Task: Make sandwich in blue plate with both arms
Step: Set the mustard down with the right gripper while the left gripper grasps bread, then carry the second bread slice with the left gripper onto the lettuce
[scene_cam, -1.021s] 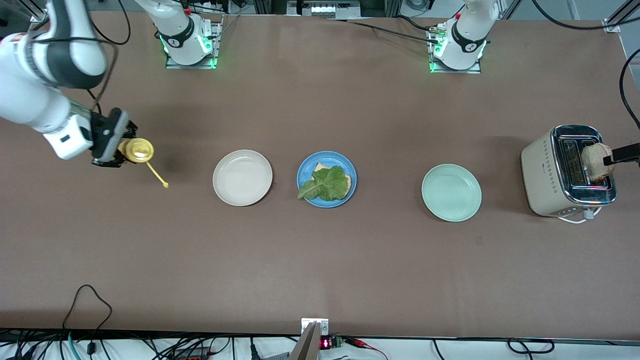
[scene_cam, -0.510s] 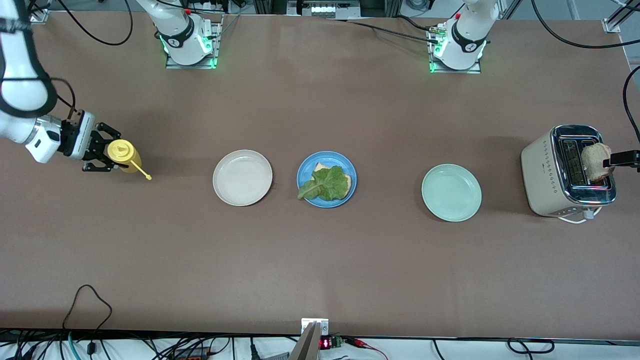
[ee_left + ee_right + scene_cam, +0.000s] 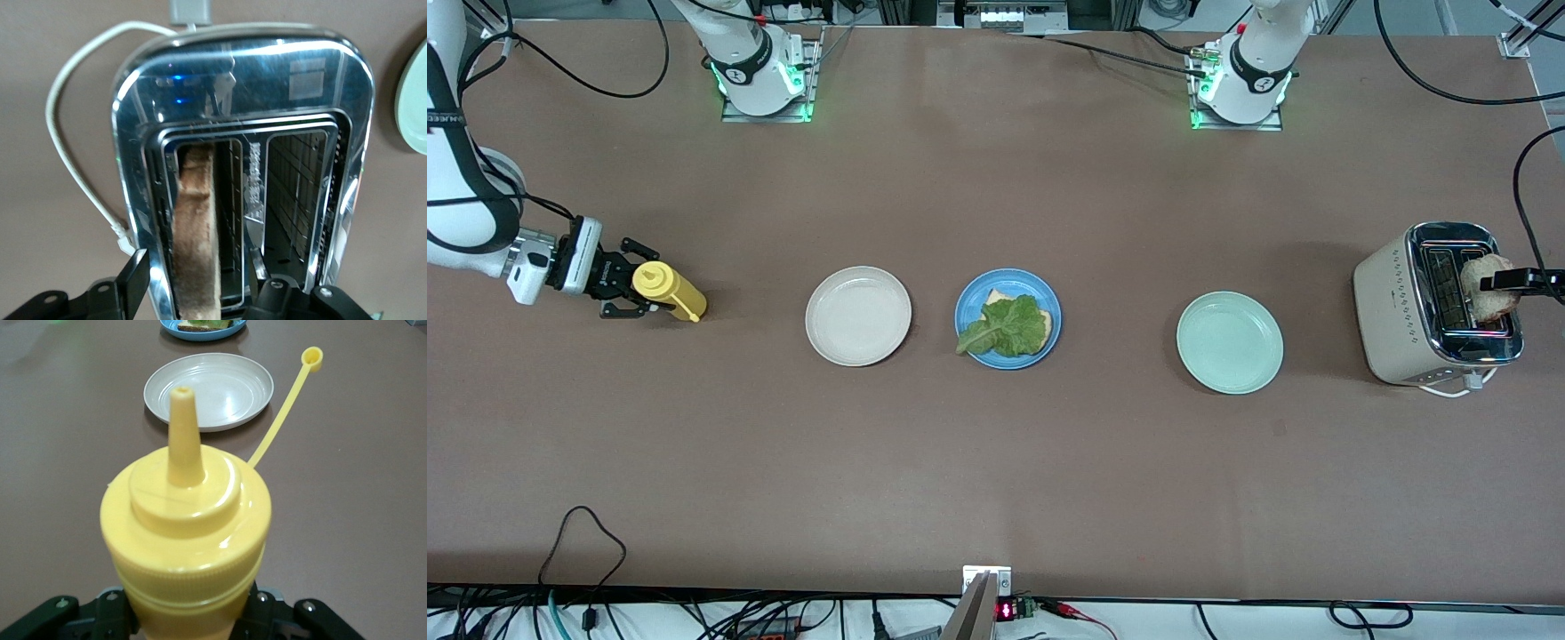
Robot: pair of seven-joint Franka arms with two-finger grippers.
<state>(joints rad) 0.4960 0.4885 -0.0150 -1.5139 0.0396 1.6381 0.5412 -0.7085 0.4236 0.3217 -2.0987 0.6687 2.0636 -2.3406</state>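
The blue plate (image 3: pixel 971 307) holds one toast slice (image 3: pixel 1047 320) with a green lettuce leaf (image 3: pixel 1005 327) on top; it also shows in the right wrist view as the blue plate (image 3: pixel 170 328). A second toast slice (image 3: pixel 1487 289) stands in the toaster (image 3: pixel 1396 307) slot, also seen as toast (image 3: pixel 197 220). My left gripper (image 3: pixel 1507 283) (image 3: pixel 197 261) straddles this slice, jaws open with a gap on each side. My right gripper (image 3: pixel 633 283) (image 3: pixel 187 613) is shut on an upright yellow squeeze bottle (image 3: pixel 671 293) (image 3: pixel 187 520) at the right arm's end.
A cream-white plate (image 3: pixel 858 316) (image 3: pixel 208 390) lies between the bottle and the blue plate. A mint-green plate (image 3: pixel 1229 342) (image 3: pixel 415 100) lies between the blue plate and the toaster (image 3: pixel 293 87). The bottle's cap hangs open on its tether (image 3: pixel 311 359).
The right arm has swung the bottle from tilted to upright and brought it down toward the table. The left gripper's jaws have narrowed around the toast in the toaster.
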